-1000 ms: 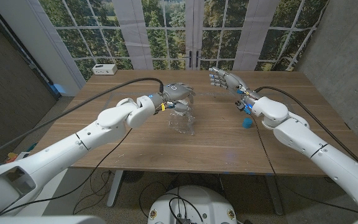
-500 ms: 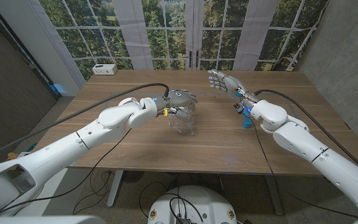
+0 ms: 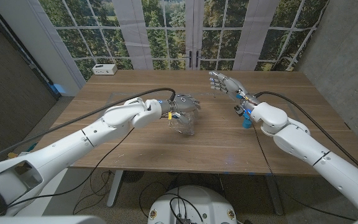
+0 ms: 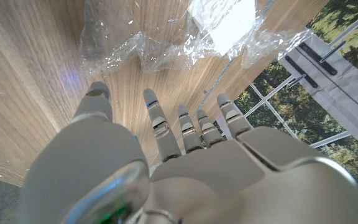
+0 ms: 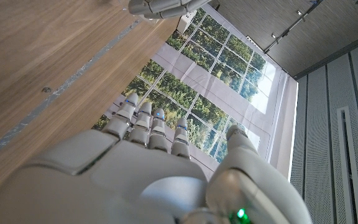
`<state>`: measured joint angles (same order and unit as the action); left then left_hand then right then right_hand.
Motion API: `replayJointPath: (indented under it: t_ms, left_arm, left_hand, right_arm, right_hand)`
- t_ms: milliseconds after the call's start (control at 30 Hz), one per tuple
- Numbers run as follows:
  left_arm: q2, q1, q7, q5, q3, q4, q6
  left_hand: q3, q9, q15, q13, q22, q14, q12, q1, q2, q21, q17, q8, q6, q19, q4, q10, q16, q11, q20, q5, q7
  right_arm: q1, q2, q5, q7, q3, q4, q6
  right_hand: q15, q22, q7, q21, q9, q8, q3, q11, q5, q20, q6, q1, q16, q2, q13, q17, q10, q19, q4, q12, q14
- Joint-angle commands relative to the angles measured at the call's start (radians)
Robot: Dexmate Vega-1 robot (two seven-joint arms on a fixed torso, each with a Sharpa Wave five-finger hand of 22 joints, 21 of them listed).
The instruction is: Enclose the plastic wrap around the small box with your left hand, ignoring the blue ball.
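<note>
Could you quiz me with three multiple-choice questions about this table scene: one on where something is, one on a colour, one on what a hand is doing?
1. Where is the small white device?
A. the table's far left corner
B. beside the ball
C. under the wrap

2. What colour is the ball?
A. red
B. blue
C. yellow

3. What is the left hand doing?
A. gripping the ball
B. hovering open-fingered above the plastic wrap
C. lying flat on the table

Answers: 1 A, it sits at the far left corner; 2 B, blue shows beside the right arm; 3 B, the wrist view shows spread fingers above the wrap.
</note>
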<state>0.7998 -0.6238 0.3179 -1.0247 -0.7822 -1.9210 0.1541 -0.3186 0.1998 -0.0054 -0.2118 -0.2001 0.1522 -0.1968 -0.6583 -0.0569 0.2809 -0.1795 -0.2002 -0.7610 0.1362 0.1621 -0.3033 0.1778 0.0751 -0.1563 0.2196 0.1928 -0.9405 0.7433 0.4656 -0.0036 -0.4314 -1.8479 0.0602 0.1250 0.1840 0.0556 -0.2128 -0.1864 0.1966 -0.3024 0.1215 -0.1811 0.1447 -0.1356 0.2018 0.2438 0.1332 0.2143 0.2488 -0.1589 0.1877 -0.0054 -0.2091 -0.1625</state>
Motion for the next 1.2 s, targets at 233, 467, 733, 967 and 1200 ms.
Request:
replayJointPath:
  t_ms: [233,467,733,967,1200]
  left_arm:
    - [-0.031,0.023,0.006,-0.063,-0.031,0.038,0.035]
    - [-0.041,0.032,0.005,-0.046,-0.040,0.059,0.053]
    - [-0.041,0.029,-0.036,-0.057,-0.051,0.076,0.068]
    - [-0.033,0.012,-0.117,-0.110,-0.053,0.081,0.049]
    - [-0.035,0.015,-0.120,-0.111,-0.065,0.096,0.061]
  left_hand:
    - [0.002,0.000,-0.007,-0.002,0.003,-0.002,-0.013,-0.075,-0.016,-0.001,-0.001,-0.004,-0.007,0.026,0.008,-0.002,0.009,0.010,0.028,0.030,0.017]
    - [0.008,0.001,-0.005,-0.002,0.003,-0.009,-0.013,-0.106,-0.024,-0.003,0.000,0.000,0.004,0.028,0.006,0.008,0.007,0.014,0.016,0.043,0.026]
    - [0.015,0.002,-0.013,-0.002,0.003,-0.008,-0.020,-0.135,-0.028,-0.005,0.000,-0.020,-0.050,0.034,0.001,-0.003,0.009,0.027,0.014,0.056,0.025]
    - [0.025,0.003,-0.043,-0.001,0.003,0.041,-0.039,-0.192,-0.026,0.000,0.001,-0.040,-0.134,0.064,-0.003,-0.050,0.022,0.057,0.021,0.073,0.027]
    - [0.027,0.003,-0.047,-0.001,0.003,0.045,-0.039,-0.204,-0.025,0.000,0.002,-0.034,-0.126,0.068,-0.004,-0.052,0.022,0.059,0.023,0.076,0.029]
  right_arm:
    - [0.015,-0.006,0.007,0.015,0.000,0.032,0.013]
    - [0.025,-0.010,0.007,0.016,-0.003,0.045,0.009]
    - [0.040,-0.019,0.011,0.025,-0.009,0.062,0.007]
    - [0.051,-0.022,0.003,0.031,-0.015,0.068,0.011]
    - [0.054,-0.026,0.002,0.030,-0.015,0.071,0.014]
  right_hand:
    - [-0.001,0.004,-0.002,-0.004,-0.003,0.000,0.000,-0.005,-0.006,-0.008,-0.008,-0.006,-0.003,0.001,0.002,0.002,0.001,0.002,0.008,-0.001,-0.008]
    - [-0.003,0.004,-0.002,-0.004,-0.003,-0.001,0.000,-0.005,-0.006,-0.008,-0.008,-0.007,-0.003,0.002,0.002,0.003,0.001,0.001,0.010,-0.001,-0.008]
    - [-0.003,0.004,-0.002,-0.004,-0.003,-0.001,0.000,-0.003,-0.006,-0.008,-0.008,-0.006,-0.003,0.001,0.002,0.003,-0.001,0.001,0.010,-0.002,-0.008]
    - [0.001,0.004,-0.006,-0.005,-0.003,-0.001,-0.001,0.003,-0.006,-0.002,-0.008,-0.005,-0.003,0.000,0.002,0.002,-0.001,0.003,0.009,-0.001,-0.010]
    - [0.002,0.003,-0.006,-0.005,-0.003,-0.001,-0.001,0.002,-0.006,-0.002,-0.008,-0.004,-0.004,-0.001,0.002,0.002,-0.001,0.003,0.009,-0.001,-0.011]
